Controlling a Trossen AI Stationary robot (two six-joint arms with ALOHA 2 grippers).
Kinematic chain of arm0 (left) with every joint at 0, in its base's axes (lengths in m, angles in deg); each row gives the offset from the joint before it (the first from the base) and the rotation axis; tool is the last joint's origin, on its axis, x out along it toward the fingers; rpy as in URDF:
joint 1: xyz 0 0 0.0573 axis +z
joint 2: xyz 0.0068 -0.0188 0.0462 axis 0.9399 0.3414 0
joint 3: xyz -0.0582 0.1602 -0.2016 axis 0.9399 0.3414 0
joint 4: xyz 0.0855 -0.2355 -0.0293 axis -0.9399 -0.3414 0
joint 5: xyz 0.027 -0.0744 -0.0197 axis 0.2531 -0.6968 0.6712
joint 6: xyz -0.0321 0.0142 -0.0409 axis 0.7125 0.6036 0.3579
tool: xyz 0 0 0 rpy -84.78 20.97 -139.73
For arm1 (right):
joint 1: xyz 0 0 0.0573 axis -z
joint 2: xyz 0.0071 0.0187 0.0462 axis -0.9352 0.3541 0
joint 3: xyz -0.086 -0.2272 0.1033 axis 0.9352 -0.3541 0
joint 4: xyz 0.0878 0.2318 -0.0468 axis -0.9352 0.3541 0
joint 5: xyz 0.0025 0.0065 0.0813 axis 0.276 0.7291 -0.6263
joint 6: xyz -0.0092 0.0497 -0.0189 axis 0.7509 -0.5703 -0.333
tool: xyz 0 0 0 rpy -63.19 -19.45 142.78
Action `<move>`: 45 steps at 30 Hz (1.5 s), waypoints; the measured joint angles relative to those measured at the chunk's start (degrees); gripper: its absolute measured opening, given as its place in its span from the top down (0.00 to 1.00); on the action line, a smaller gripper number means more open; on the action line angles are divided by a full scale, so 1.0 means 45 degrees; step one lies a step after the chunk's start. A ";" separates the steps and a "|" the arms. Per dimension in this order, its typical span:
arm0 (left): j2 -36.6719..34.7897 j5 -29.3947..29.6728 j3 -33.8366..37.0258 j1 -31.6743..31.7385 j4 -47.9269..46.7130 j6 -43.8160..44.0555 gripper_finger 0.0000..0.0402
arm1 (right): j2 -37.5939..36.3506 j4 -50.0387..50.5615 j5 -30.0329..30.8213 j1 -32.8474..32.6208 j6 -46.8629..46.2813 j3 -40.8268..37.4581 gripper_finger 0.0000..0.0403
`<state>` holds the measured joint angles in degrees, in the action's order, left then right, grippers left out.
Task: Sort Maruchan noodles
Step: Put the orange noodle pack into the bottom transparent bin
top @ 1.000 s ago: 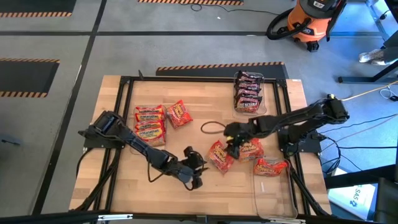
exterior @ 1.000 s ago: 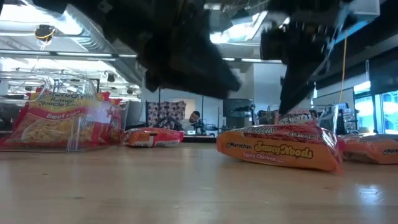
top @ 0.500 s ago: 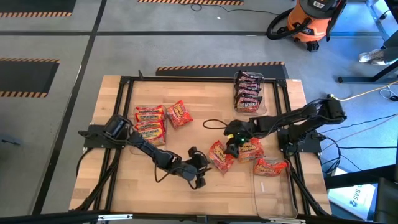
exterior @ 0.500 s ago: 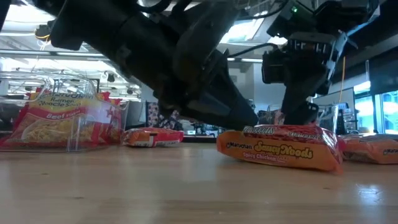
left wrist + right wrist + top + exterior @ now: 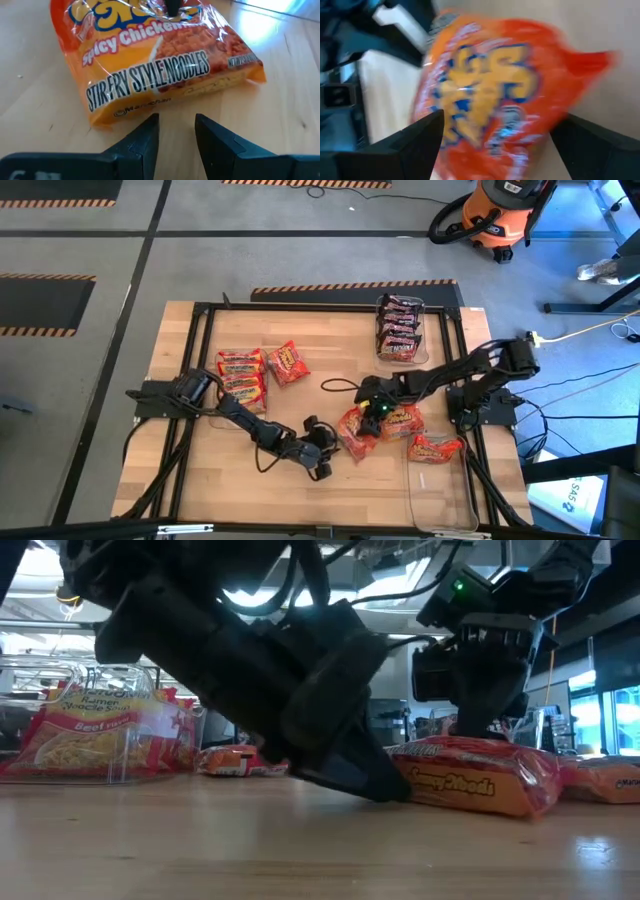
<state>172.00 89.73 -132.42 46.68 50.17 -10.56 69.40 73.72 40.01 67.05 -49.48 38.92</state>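
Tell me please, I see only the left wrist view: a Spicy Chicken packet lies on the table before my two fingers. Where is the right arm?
Observer: The right end effector is directly over that same Spicy Chicken packet, with its fingers open on either side of it.
Operator: Are other packets close to it?
Observer: Yes. A second orange packet lies right beside it, toward the right arm's base.
Operator: Is anything sorted already?
Observer: Red-and-yellow packets are in a clear bin on the left arm's side.
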 joint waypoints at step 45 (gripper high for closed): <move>0.0281 -0.0151 0.0005 0.0108 0.1063 0.0266 0.70 | 0.0048 -0.2944 0.1291 -0.1599 -0.1955 -0.0029 0.15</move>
<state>173.26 89.05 -132.40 47.16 54.95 -9.36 69.61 60.47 45.82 59.85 -58.28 38.79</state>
